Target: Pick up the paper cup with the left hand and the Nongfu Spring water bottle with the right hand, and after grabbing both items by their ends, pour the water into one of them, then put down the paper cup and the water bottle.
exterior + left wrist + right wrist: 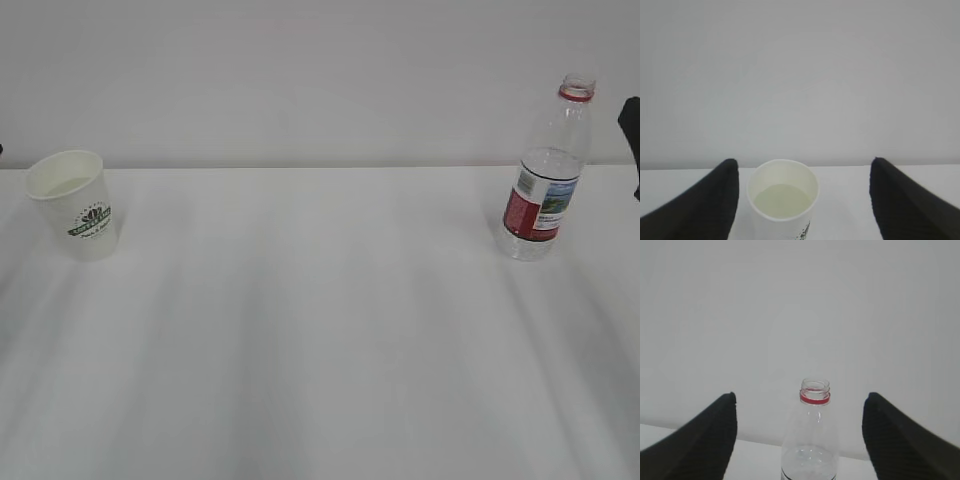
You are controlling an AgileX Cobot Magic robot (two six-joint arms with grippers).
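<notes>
Your paper cup (783, 192) stands upright on the white table (320, 340), framed between the left hand's (802, 200) two dark fingers (705, 200), slightly nearer the left one and touching neither. The Nongfu Spring water bottle (812, 440) stands capless between the right hand's (797, 437) fingers (900, 440), also untouched. Both hands are spread wide and hold nothing.

Pale liquid lies in the cup and the water (545, 165) in the bottle stands at about label height, so I judge the pour done and both items set down; you need only draw the hands clear without clipping either.

The cup's dark green round logo has lettering too small to read; the bottle's red-and-white label shows a landscape, its text illegible.
</notes>
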